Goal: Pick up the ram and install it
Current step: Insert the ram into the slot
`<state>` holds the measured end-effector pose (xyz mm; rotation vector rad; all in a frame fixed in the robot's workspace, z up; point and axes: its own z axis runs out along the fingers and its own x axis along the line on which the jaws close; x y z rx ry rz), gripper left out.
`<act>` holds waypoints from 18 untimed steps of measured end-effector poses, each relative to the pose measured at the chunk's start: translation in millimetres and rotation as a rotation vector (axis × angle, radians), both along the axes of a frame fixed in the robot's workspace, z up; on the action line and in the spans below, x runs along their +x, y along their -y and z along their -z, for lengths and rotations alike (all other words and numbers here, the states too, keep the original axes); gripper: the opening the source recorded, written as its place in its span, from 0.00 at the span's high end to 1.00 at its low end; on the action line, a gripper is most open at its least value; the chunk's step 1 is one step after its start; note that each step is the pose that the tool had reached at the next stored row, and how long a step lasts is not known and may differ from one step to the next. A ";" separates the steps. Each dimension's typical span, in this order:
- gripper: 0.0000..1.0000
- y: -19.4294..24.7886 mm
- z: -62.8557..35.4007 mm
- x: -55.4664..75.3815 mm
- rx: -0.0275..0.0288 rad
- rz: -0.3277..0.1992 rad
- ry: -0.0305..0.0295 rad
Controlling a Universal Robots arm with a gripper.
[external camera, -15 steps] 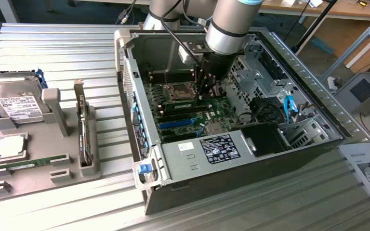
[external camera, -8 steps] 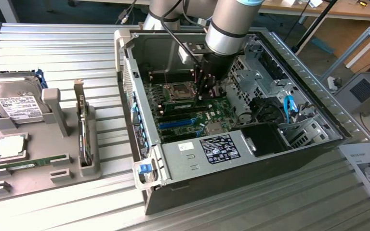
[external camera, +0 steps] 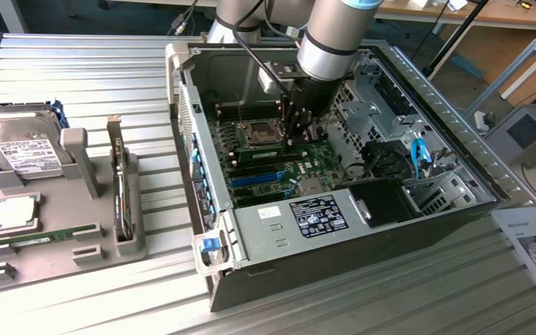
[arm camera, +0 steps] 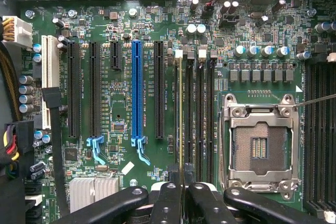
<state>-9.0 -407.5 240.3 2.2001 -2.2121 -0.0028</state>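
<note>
The table (external camera: 82,70) carries the open case (external camera: 278,234), and the arm (external camera: 329,42) reaches straight down into it. Over the board (arm camera: 121,103) the pincer (arm camera: 182,190) is clamped shut on the ram (arm camera: 181,119). The ram shows edge-on as a thin pale line running along the first of the memory slots (arm camera: 199,119). Whether it has bottomed out, the pictures can't say.

The job here looks like seating. Best to hold the stick square over its slot, parallel end to end, and press evenly so neither end dips first. The white latches (arm camera: 179,53) at the slot's far end want to be clear; their state is not readable.

Now the neighbours. In the exterior view the grey tray (external camera: 100,244) sits at nine o'clock of the case, well apart, holding the hard drive (external camera: 21,146), an upright card (external camera: 119,188) and a second stick (external camera: 40,237) lying flat. Inside, the empty socket (arm camera: 261,145) lies just beyond the memory slots, and a long black slot (arm camera: 158,87) flanks the ram's other side, with the blue slot (arm camera: 137,87) next to it. Little room for sideways drift, then. Nothing lies across the slot itself.
</note>
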 end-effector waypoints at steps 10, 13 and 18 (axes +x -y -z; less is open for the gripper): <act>0.88 -0.9 0.2 0.0 -0.0001 0.000 0.0000; 0.88 -1.0 1.3 0.0 0.0000 0.000 0.0001; 0.88 -1.3 2.7 0.0 -0.0002 0.000 -0.0001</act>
